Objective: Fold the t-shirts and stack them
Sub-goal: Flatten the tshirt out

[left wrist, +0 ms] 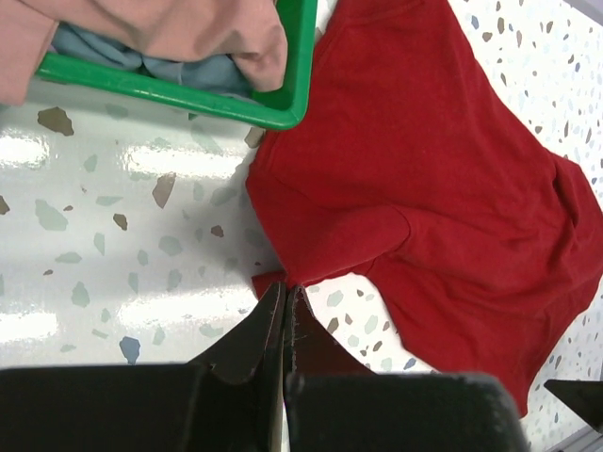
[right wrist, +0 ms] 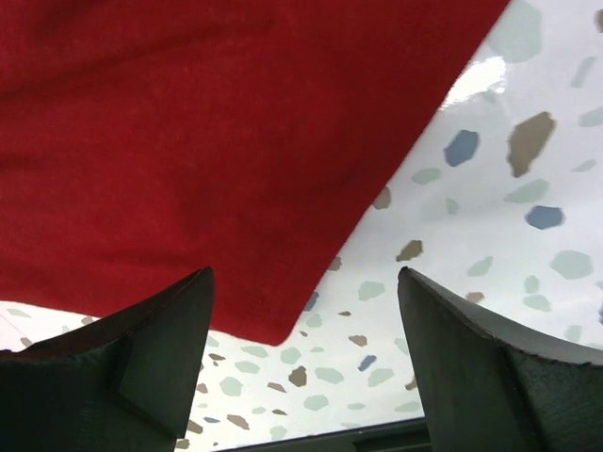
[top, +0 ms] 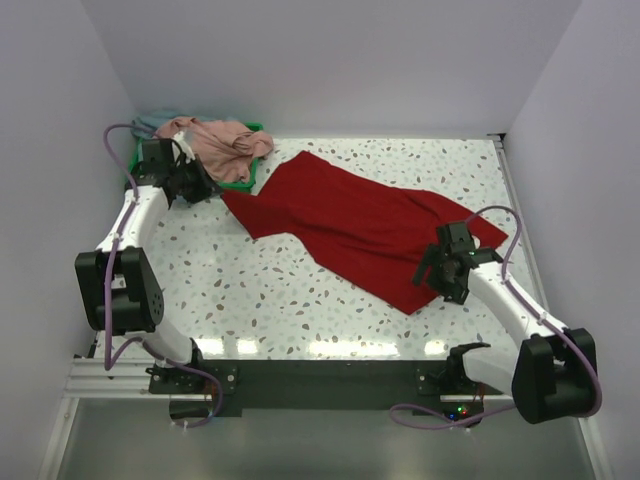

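A: At the green tray (left wrist: 188, 94), the left gripper (left wrist: 285, 287) has its jaws together, pinched on a corner of the red t-shirt (top: 350, 225) just beside the tray's corner.

B: Other two?

A: The pink t-shirt (top: 215, 140) is heaped in the tray and spills over its rim. The grey-blue t-shirt (left wrist: 188, 71) is in the tray under it. Neither is folded.

B: Is the red one flat?

A: Mostly. It lies on the table (top: 250, 290), running rightward from the tray, with some bunching at the tray end.

B: Right side?

A: The right gripper (right wrist: 303, 278) is at the shirt's end farthest from the tray. Its jaws are apart, straddling a cloth corner with nothing gripped.

B: Which step?

A: Looks like laying out shirt one before the first fold. It's early, nothing is stacked.

B: Next?

A: My guess is the right drops and closes on that corner, then both pull the cloth taut. The left end sits close to the tray, so it should keep clear of the rim and the pink cloth.
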